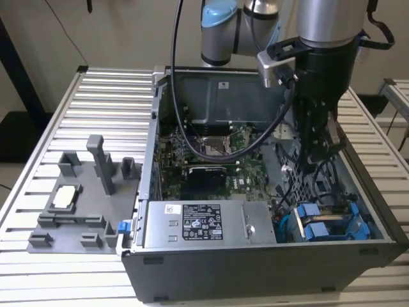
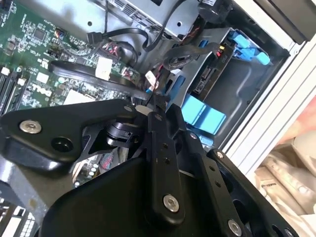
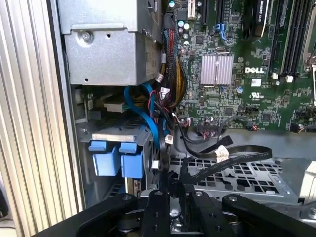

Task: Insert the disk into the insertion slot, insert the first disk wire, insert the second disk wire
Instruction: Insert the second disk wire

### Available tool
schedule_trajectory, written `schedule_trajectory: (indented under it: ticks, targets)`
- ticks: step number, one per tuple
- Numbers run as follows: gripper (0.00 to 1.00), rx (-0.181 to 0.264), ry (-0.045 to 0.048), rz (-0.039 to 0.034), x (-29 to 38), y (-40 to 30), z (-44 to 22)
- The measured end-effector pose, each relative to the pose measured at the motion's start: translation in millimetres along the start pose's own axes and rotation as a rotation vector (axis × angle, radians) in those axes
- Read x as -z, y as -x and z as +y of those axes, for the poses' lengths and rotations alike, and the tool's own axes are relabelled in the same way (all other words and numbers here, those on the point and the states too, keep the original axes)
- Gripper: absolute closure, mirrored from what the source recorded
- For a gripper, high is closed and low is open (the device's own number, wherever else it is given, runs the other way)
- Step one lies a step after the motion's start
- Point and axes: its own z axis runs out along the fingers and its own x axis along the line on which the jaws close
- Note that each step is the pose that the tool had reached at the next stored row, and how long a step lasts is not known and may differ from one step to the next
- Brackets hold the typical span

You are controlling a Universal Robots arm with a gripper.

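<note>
The disk (image 1: 327,227) lies low in the near corner of the open computer case (image 1: 255,268), on the exterior view's right. Its bright blue carrier shows from above, and its 2 blue end tabs face the silver labelled power-supply box (image 1: 204,224) just beside it. Whether it is pushed fully home cannot be told. On the exterior view's left, outside the case, a grey plastic fixture (image 1: 70,204) with upright posts rests on the slatted aluminium table (image 1: 96,96). Just behind the disk is a flat grey perforated panel of the case, beside a tangle of black, blue and red leads. The gripper (image 1: 317,161) hangs slightly tilted over this panel, inside the case and near its wall on the exterior view's right. In both wrist views its 2 black fingers (image 3: 157,197) are drawn close together, pinched on a thin black wire (image 3: 171,177) that runs up from between them toward the cable bundle beside the disk. Farther back, the green motherboard (image 1: 211,150) covers the floor of the case, and a thick black cable (image 1: 176,96) loops down across it. Beyond that, the silver and blue robot arm (image 1: 326,19) rises above the far wall of the case.
</note>
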Motion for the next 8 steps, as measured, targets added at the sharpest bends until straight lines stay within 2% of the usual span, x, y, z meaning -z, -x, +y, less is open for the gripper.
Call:
schedule_trajectory:
  ticks: [2, 6, 7, 8]
  targets:
    - [0.77, -0.001, -0.0079, 0.0002, -0.7, 0.0, 0.1]
    - [0.79, -0.001, -0.0085, 0.0002, -0.9, 0.0, 0.2]
    - [0.84, -0.001, -0.0085, 0.0001, -0.9, 0.0, 0.2]
    - [0.84, -0.001, -0.0085, 0.0, -1.0, -0.2, 0.2]
